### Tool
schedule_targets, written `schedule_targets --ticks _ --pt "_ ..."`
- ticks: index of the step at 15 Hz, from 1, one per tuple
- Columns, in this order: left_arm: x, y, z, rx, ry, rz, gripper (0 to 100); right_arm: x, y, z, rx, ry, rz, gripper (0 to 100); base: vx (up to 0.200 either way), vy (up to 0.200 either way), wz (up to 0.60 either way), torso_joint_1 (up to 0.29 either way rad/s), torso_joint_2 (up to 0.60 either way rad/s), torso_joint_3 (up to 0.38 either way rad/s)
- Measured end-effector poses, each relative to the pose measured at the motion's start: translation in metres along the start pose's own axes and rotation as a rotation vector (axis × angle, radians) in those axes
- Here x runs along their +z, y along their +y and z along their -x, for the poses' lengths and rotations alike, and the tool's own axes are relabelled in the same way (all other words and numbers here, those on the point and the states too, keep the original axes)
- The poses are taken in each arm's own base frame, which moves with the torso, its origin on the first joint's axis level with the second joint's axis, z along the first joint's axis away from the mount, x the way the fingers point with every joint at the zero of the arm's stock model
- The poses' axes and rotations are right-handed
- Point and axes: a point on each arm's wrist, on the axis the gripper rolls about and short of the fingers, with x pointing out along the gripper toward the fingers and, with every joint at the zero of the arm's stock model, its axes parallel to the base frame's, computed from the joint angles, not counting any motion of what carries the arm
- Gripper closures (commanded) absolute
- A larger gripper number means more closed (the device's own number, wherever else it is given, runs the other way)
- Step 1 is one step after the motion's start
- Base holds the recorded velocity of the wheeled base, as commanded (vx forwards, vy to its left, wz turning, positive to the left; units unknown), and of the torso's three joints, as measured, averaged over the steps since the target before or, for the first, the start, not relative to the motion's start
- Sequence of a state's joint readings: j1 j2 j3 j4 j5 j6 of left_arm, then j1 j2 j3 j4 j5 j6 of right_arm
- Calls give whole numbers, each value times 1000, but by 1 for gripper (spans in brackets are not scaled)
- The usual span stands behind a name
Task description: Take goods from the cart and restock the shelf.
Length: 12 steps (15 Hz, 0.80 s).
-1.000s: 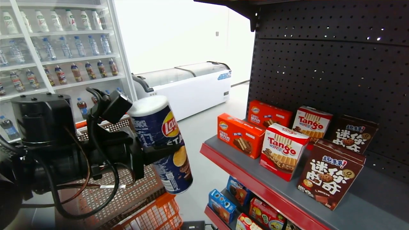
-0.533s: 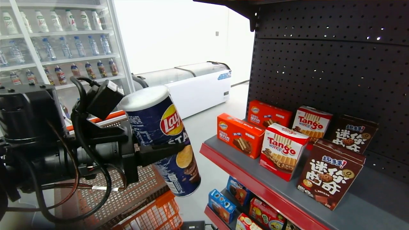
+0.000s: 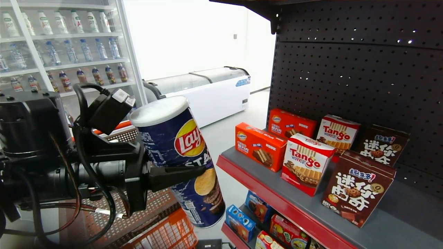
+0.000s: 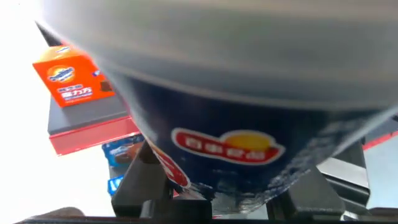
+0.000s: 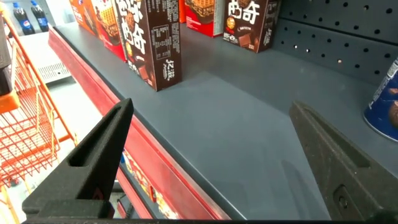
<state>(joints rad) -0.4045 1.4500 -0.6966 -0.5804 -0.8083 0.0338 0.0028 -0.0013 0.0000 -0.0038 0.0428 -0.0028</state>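
Your shelf (image 3: 398, 221) stands on the right, the orange cart (image 3: 166, 231) down left. Snack boxes (image 3: 304, 162) crowd the shelf's left end. The chip can (image 3: 180, 152) hangs tilted off that end, seemingly over the cart, with your left gripper (image 3: 183, 166) clamped around it. Your right gripper (image 5: 211, 155) is spread wide above bare shelf.

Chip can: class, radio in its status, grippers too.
Left gripper shut on chip can, tilted, off the shelf. Right gripper open over bare shelf. Orange boxes nearest the can.
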Motion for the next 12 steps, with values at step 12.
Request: schedule_targets --ticks 12 --pt "6 -30 -12 -131 -12 -36 100 0 0 0 0 0 0 0 0 0 -600 3 0 2"
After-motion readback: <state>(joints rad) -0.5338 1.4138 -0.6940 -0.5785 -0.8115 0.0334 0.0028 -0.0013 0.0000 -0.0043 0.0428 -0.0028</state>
